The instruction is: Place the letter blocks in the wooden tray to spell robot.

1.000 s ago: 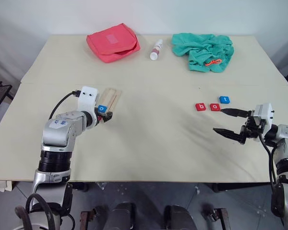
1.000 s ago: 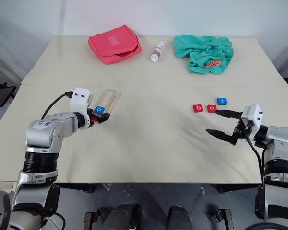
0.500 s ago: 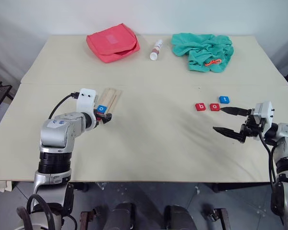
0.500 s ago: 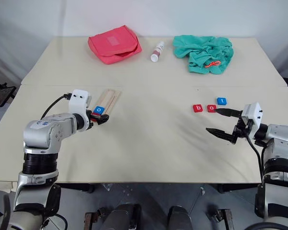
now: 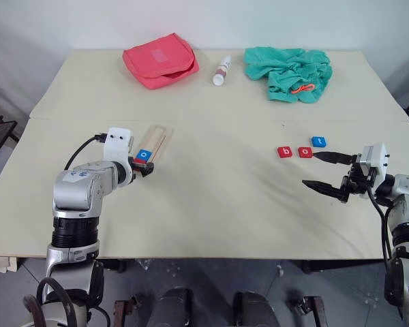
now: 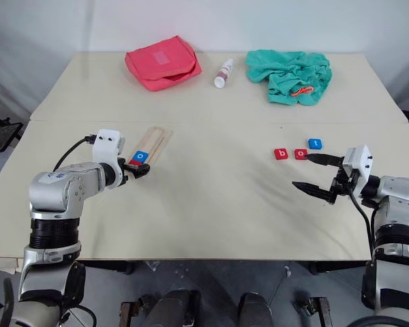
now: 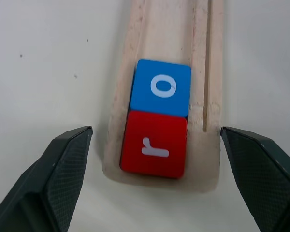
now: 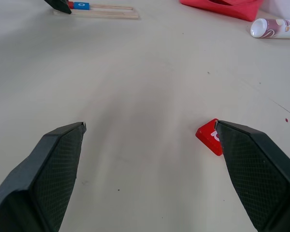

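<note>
Step in hand: two of the five letter blocks are seated, so the spelling stands at "ro"; judged from the layout, the left arm's placing of the second block looks done and the "b" is the next letter due.
Wooden tray (image 7: 169, 58): a pale strip lying on the table (image 5: 211, 197) on the robot's left side, running away from the left gripper.
Red r block (image 7: 154, 150): sits in the tray at its near end, flat and square to the groove.
Blue o block (image 7: 161, 87): in the tray, touching the r block on its far side.
Left gripper (image 7: 159, 183): fingers spread wide, one on each side of the tray's near end, touching neither block and holding nothing.
Red b block (image 5: 284, 152): on the table at the robot's right, well apart from the tray.
Red o block (image 5: 305, 152): just beside the b, in the same row.
Blue t block (image 5: 318, 142): just beyond the red o, slightly farther back.
Right gripper (image 5: 324, 172): fingers wide open and empty, low over the table near the three loose blocks, one fingertip close to the red o.
Next move calls for: closing the left gripper on the tray's near end, then moving the tray toward the table's middle, nearer the loose blocks.
Clutter: a red pouch (image 5: 160, 60), a small white bottle (image 5: 222, 71) and a teal cloth (image 5: 289, 72) lie along the far edge, clear of the work.
</note>
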Tool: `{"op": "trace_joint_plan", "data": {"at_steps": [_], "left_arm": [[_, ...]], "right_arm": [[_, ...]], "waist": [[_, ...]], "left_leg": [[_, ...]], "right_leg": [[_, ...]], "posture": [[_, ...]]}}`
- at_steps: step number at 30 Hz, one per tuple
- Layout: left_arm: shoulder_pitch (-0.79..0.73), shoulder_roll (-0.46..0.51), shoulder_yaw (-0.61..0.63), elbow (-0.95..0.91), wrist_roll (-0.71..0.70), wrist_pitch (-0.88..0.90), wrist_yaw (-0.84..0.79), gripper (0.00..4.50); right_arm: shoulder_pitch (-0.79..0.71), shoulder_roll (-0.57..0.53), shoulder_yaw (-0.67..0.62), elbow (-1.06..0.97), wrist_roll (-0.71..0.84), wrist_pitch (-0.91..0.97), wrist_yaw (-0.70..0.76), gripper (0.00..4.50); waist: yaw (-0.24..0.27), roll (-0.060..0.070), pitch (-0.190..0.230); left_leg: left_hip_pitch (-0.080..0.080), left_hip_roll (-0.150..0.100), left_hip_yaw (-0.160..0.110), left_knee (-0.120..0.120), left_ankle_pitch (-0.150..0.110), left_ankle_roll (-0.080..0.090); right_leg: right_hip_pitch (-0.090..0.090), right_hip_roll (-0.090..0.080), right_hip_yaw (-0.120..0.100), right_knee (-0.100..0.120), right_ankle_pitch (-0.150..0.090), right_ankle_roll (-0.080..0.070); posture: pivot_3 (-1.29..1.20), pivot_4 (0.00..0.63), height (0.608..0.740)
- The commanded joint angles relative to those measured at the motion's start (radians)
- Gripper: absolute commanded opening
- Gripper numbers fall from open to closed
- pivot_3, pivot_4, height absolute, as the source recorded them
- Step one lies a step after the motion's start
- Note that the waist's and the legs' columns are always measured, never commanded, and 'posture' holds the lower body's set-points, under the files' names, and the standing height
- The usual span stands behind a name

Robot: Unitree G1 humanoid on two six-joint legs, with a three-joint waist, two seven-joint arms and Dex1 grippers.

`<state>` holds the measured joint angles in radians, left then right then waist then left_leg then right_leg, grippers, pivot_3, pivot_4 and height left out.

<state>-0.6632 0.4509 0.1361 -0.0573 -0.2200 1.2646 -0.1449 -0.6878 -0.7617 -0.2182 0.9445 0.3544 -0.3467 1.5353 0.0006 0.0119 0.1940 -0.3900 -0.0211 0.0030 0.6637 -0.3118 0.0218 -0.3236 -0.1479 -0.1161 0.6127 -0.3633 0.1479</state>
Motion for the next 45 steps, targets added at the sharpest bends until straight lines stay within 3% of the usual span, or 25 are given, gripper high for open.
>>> {"op": "trace_joint_plan", "data": {"at_steps": [1,5,8,19,23,26,33,45], "left_arm": [[0.013,0.024,-0.017,0.017,0.019,0.002,-0.010,4.31],[0.018,0.050,-0.033,0.038,0.017,-0.026,-0.042,3.47],[0.026,0.071,-0.052,0.038,0.011,-0.073,-0.085,3.47],[0.078,0.227,-0.276,0.000,0.032,-0.561,-0.490,3.47],[0.042,0.217,-0.351,0.090,0.072,-0.837,-0.649,3.47],[0.014,0.168,-0.365,0.152,0.069,-0.943,-0.706,3.47],[-0.028,0.045,-0.436,0.217,0.076,-1.055,-0.860,3.47],[-0.073,-0.017,-0.540,0.214,0.223,-0.934,-0.846,3.47]], "right_arm": [[-0.017,-0.005,-0.007,-0.004,0.005,0.001,0.027,4.48],[-0.016,-0.007,-0.007,-0.004,0.006,-0.001,0.022,4.50],[-0.013,-0.009,-0.008,-0.006,0.006,-0.002,0.021,4.50],[0.011,-0.030,-0.023,-0.028,0.018,-0.001,0.024,4.50],[0.055,-0.056,-0.041,-0.074,0.039,0.010,0.036,4.50],[0.099,-0.073,-0.050,-0.127,0.058,0.027,0.042,4.50],[0.272,-0.138,-0.090,-0.296,0.112,0.079,0.051,4.50],[0.482,-0.131,-0.180,-0.476,0.166,0.118,-0.048,4.50]], "waist": [[0.000,0.000,0.000],[-0.001,0.000,0.000],[-0.001,0.000,0.000],[0.000,0.000,0.000],[0.002,0.000,0.000],[0.005,0.000,0.000],[0.012,0.000,0.000],[0.027,0.000,0.000]], "left_leg": [[0.000,0.000,0.000,0.000,0.000,0.000],[0.001,0.000,0.001,0.000,0.000,0.000],[0.001,0.000,0.001,0.000,0.000,0.000],[0.000,0.000,0.001,0.000,0.000,0.000],[0.000,0.000,0.002,0.000,0.000,0.000],[0.000,0.000,0.004,0.000,0.000,0.000],[0.000,0.000,0.007,0.001,0.000,0.001],[0.000,-0.001,0.009,0.003,0.001,0.002]], "right_leg": [[0.000,0.000,0.000,0.000,0.000,0.000],[0.000,0.000,0.001,0.000,0.000,0.000],[0.000,0.000,0.001,0.001,0.000,0.000],[-0.001,0.000,0.002,0.000,0.000,0.000],[-0.001,0.000,0.002,0.000,0.000,0.000],[-0.001,0.000,0.001,0.000,0.000,0.000],[-0.001,-0.001,-0.001,0.001,0.000,0.000],[-0.001,-0.001,-0.001,0.002,0.000,0.000]], "posture": [[0.00,0.150,0.740],[0.00,0.150,0.740],[0.00,0.150,0.740],[0.00,0.150,0.740],[0.00,0.150,0.740],[0.00,0.150,0.740],[0.00,0.150,0.740],[0.00,0.150,0.740]]}}
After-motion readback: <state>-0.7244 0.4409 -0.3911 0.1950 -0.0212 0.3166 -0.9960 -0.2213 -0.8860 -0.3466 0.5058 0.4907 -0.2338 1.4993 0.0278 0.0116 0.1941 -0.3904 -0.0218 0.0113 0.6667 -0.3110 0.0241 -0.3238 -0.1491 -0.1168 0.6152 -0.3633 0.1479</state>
